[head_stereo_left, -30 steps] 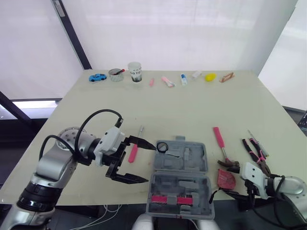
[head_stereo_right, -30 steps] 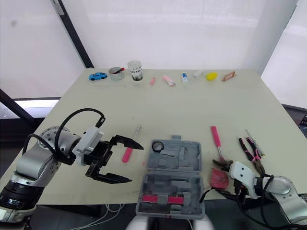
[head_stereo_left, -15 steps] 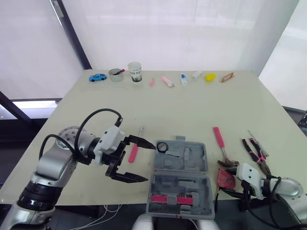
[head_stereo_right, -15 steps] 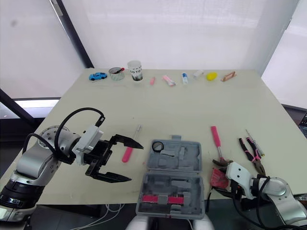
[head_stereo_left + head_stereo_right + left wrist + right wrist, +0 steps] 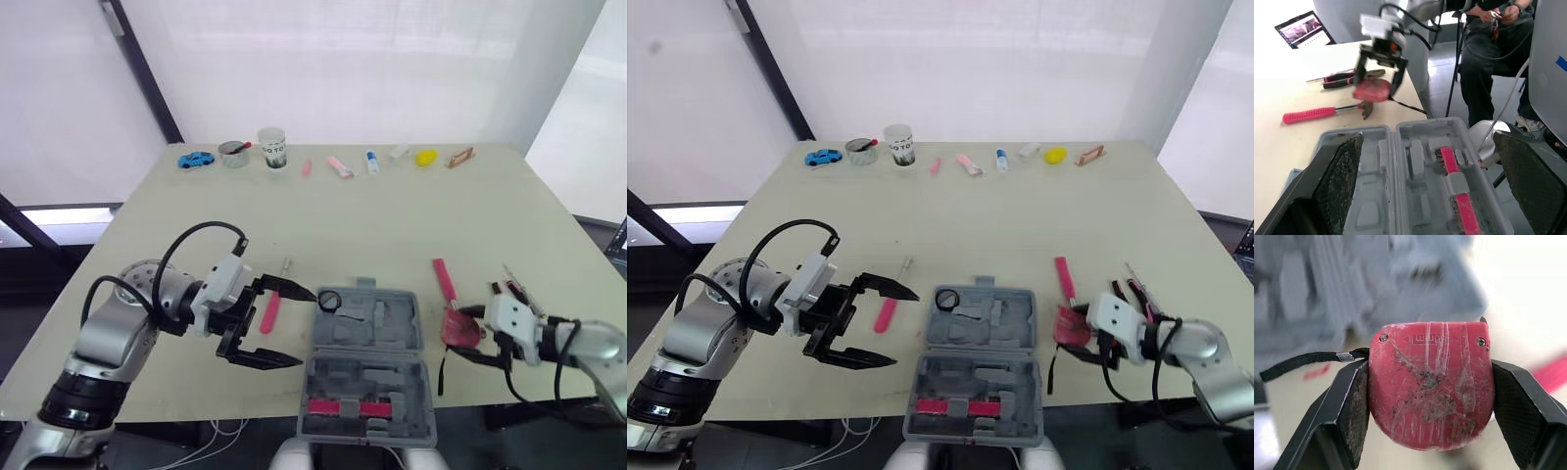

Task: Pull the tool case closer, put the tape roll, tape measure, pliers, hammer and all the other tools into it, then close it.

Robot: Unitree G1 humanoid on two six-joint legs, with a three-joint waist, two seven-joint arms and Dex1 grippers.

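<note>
Right gripper (image 5: pixel 468 333) has come up from the table's near edge, now hanging just right of the tool case (image 5: pixel 367 367), near the hammer (image 5: pixel 444 281) head. It is clamping the tape measure (image 5: pixel 1431 382) between both fingers: red rounded casing, scuffed and scratched, two screws on its face, black strap dangling down from it. A narrow strip of bare table is showing between the tape measure and the case's right wall. The case is lying open and grey, its near half sitting at the table's near edge, with wide bare table beyond it. Left gripper (image 5: pixel 307 329) is hovering just left of the case, jaws spread wide and gripping nothing. The pink screwdriver (image 5: pixel 271 311) is lying on the table behind its fingers.
</note>
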